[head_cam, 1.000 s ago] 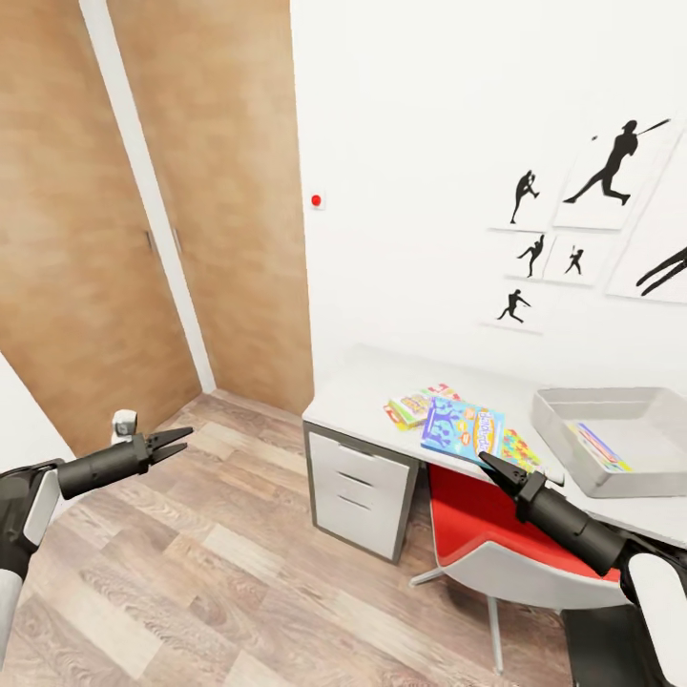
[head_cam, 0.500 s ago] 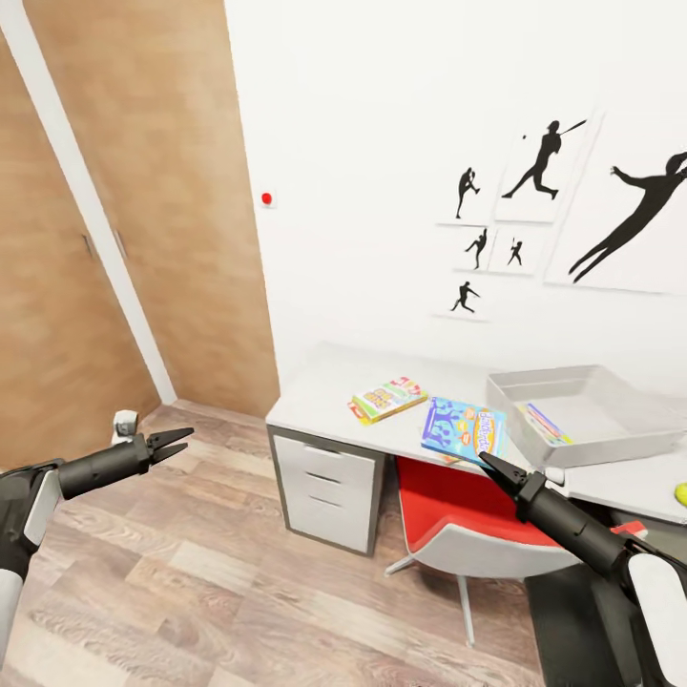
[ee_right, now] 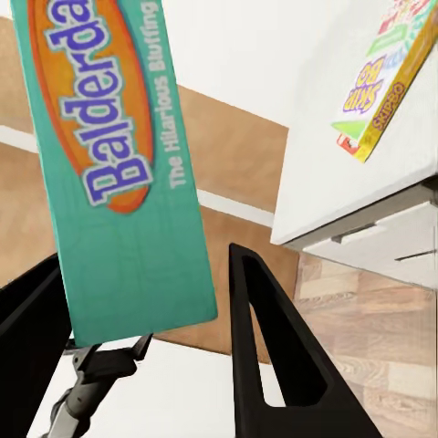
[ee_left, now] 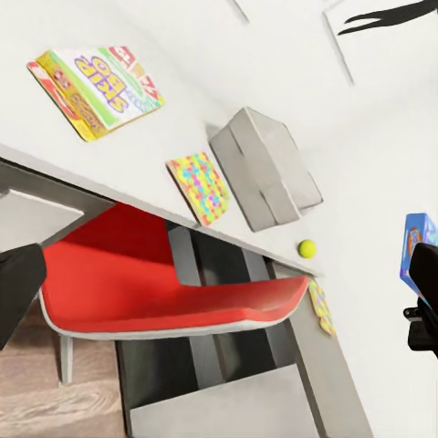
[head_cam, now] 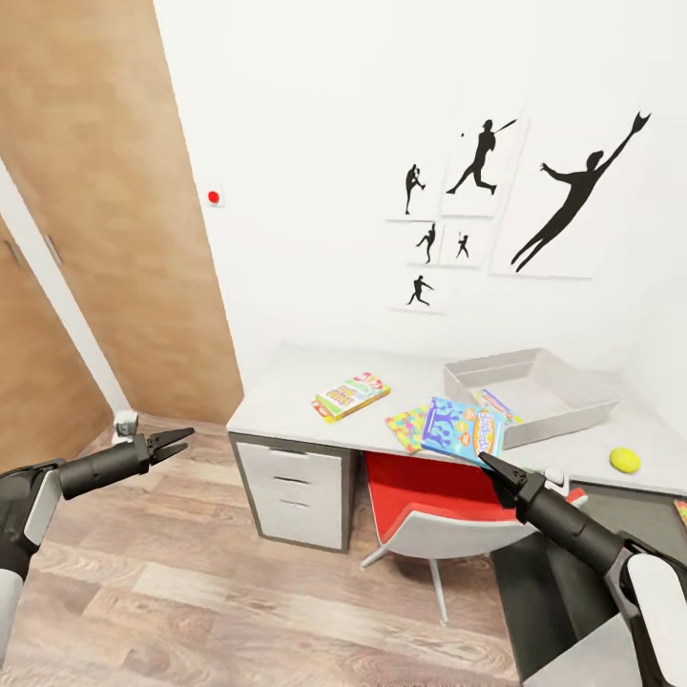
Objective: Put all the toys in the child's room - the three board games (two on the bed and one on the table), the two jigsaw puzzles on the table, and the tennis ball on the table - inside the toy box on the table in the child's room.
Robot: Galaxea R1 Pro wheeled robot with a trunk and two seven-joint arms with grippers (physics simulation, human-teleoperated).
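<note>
On the table [head_cam: 286,401]: green-edged game box [head_cam: 352,395] lying flat, jigsaw puzzle [head_cam: 408,426] beside grey toy box [head_cam: 563,420], tennis ball [head_cam: 625,459] further right. Right gripper [head_cam: 489,465] jaws pinching blue board game [head_cam: 463,428]. Left gripper [head_cam: 179,441] jaws spread, over wood floor [head_cam: 191,592].

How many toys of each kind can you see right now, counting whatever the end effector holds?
Board games: 2, blue one in the right end effector, green-edged one on the table.
Jigsaw puzzles: 2.
Tennis ball: 1.
Unclear flat item in the toy box: 1.
Total: 6.
</note>
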